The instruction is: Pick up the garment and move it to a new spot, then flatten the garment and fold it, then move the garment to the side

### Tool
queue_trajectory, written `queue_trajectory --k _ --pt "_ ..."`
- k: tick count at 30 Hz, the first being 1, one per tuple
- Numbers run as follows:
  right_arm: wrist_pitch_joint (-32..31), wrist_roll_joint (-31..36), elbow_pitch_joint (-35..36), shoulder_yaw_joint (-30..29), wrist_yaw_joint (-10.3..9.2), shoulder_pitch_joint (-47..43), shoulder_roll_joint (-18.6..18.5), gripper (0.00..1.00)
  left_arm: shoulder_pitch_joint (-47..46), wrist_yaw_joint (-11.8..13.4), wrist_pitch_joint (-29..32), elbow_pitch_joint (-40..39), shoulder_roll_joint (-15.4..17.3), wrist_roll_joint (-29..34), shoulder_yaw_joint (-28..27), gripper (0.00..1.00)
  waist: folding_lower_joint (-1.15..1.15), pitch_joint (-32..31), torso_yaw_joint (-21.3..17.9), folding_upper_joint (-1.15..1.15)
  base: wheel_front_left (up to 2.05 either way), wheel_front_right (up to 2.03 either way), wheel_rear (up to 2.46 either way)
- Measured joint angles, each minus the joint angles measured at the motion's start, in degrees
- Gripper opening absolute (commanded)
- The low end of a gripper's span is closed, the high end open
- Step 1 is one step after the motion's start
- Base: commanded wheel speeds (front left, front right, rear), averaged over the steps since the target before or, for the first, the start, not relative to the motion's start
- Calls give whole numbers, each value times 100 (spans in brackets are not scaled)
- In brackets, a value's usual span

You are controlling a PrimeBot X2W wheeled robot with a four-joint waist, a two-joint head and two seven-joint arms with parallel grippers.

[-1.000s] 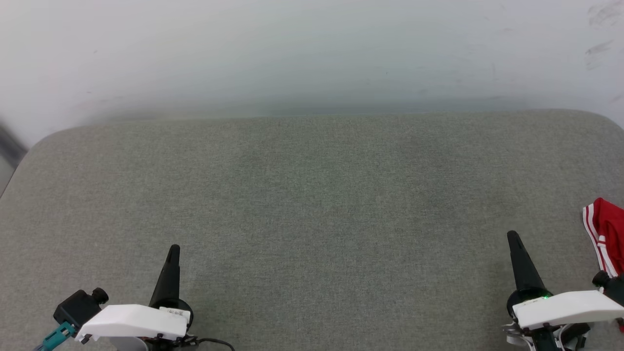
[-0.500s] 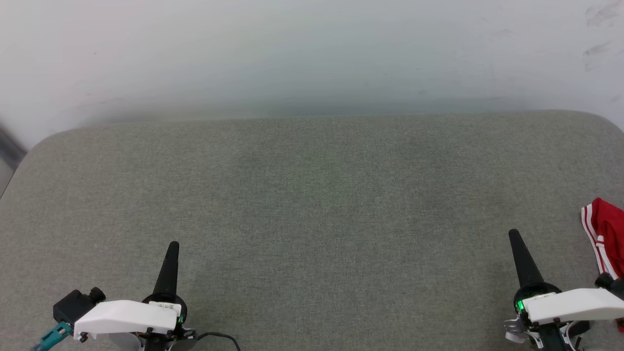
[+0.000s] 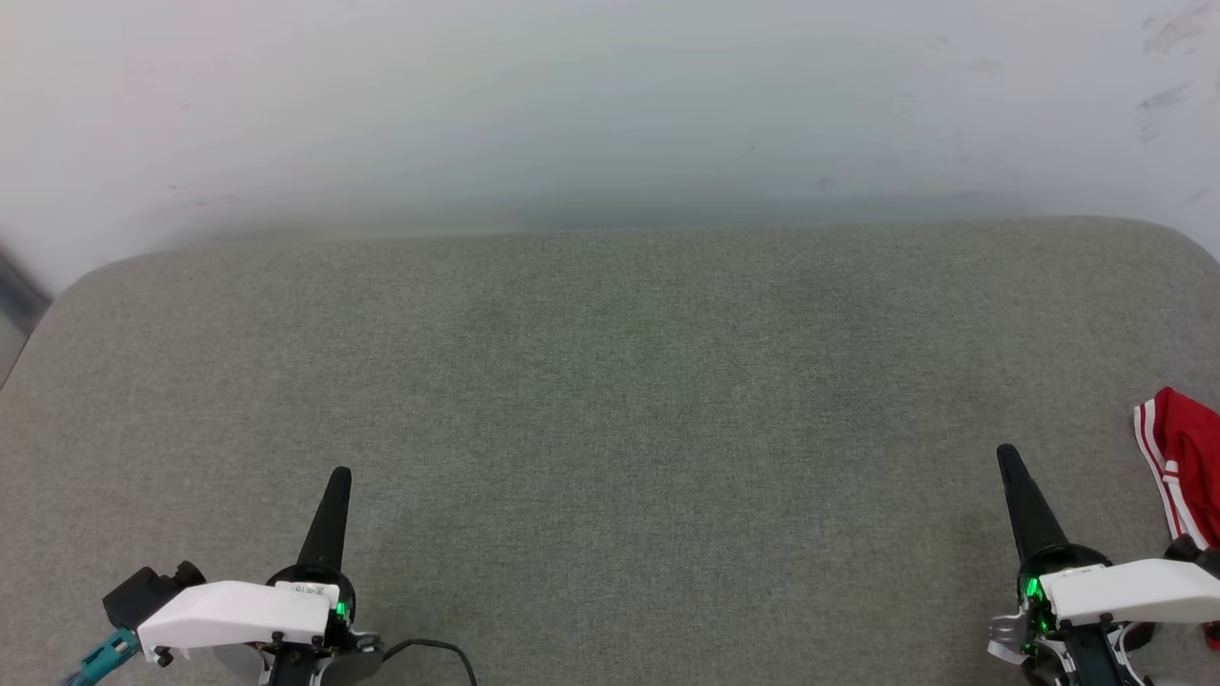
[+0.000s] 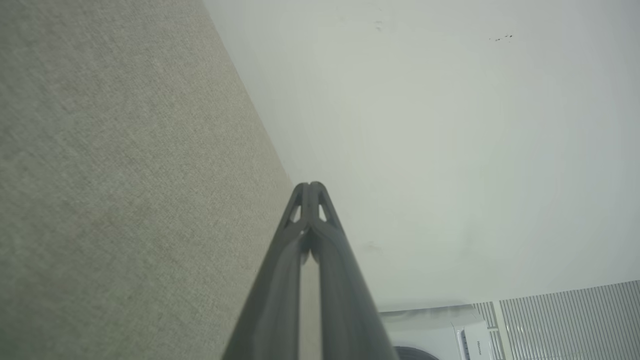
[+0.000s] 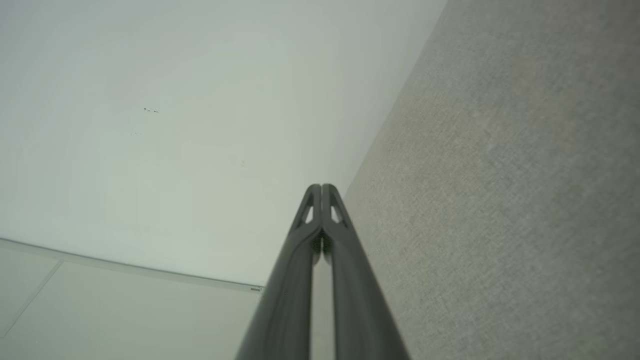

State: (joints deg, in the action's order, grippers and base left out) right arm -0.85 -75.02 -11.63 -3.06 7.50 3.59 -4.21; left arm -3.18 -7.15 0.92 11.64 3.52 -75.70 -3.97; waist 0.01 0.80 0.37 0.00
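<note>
A piece of the red garment (image 3: 1189,457) with red-white striped trim lies at the far right edge of the grey cushioned surface (image 3: 610,400) in the head view; the rest of it is cut off. My right gripper (image 3: 1006,453) is shut and empty, a little to the left of the garment and apart from it. At the lower left, my left gripper (image 3: 339,474) is shut and empty, far from the garment. In the left wrist view the left gripper (image 4: 310,186) has its tips pressed together. The right gripper (image 5: 320,187) in the right wrist view looks the same.
A white wall (image 3: 610,105) rises behind the grey surface. The surface's corners at the far left and far right are rounded. A white appliance (image 4: 440,332) and a slatted panel (image 4: 575,320) show in the left wrist view.
Both arms have turned their grippers a little, nearly in place. The garment lies as before.
</note>
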Motion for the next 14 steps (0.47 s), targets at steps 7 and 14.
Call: queue_trajectory --k 7,14 --pt "-76 -355 -45 -26 0 53 0 0 -62 -9 94 51 0 -332 -24 0 0 -10 -6 0 0 0 0" --pt "-156 -689 -91 -60 0 95 1 0 -96 -10 181 88 -1 -642 -51 0 0 -21 -12 0 0 0 0"
